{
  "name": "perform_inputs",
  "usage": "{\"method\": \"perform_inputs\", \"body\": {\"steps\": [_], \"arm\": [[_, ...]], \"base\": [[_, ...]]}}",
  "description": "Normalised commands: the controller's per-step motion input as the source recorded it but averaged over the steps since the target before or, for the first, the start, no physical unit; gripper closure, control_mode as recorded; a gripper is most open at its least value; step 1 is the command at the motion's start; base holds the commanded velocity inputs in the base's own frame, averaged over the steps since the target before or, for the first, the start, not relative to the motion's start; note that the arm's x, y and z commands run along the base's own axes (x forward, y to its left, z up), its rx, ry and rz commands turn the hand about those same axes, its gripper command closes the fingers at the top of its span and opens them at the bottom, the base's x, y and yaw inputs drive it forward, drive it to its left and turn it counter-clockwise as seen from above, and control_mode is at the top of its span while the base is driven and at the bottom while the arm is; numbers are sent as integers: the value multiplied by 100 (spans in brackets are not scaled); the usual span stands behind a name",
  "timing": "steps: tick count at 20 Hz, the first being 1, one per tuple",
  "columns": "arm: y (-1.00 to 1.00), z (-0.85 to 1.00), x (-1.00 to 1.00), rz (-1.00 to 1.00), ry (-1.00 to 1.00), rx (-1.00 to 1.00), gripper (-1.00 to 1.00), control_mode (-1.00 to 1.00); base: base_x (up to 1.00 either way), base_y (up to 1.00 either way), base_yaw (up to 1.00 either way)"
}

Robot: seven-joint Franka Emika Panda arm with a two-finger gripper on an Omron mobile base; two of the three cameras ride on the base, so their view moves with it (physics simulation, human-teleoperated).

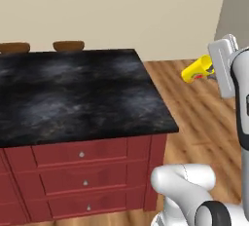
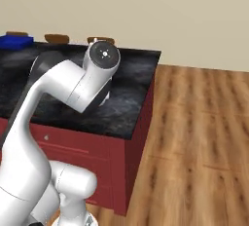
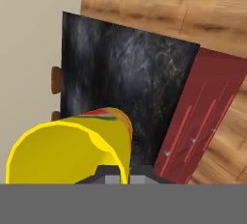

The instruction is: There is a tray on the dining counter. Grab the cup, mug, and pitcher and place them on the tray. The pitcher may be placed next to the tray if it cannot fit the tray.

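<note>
Yellow cup [image 3: 72, 146] clenched in jaws, tipped sideways, held up off right end of desk [image 1: 73, 93] above wood floor [image 2: 199, 137]. Blue tray [image 2: 14, 40] at desk's far end.

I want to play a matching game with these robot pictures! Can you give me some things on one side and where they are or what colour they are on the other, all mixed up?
Things:
1. cup
2. tray
3. dining counter
4. drawer fronts

Descriptions:
A. bright blue, on the far end of the countertop
B. dark red, with small silver knobs
C. yellow, held sideways in the shut pincer, over the wooden floor
D. black and marbled on top

Pairs: 1-C, 2-A, 3-D, 4-B
</note>
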Motion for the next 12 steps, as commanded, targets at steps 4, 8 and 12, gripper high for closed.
{"method": "perform_inputs", "body": {"steps": [4, 8, 12], "arm": [[0, 0, 0, 0, 0, 0, 100, 100], [0, 0, 0, 0, 0, 0, 100, 100], [0, 0, 0, 0, 0, 0, 100, 100]], "base": [[40, -100, -29], [65, -100, -20], [86, -100, -6]]}}
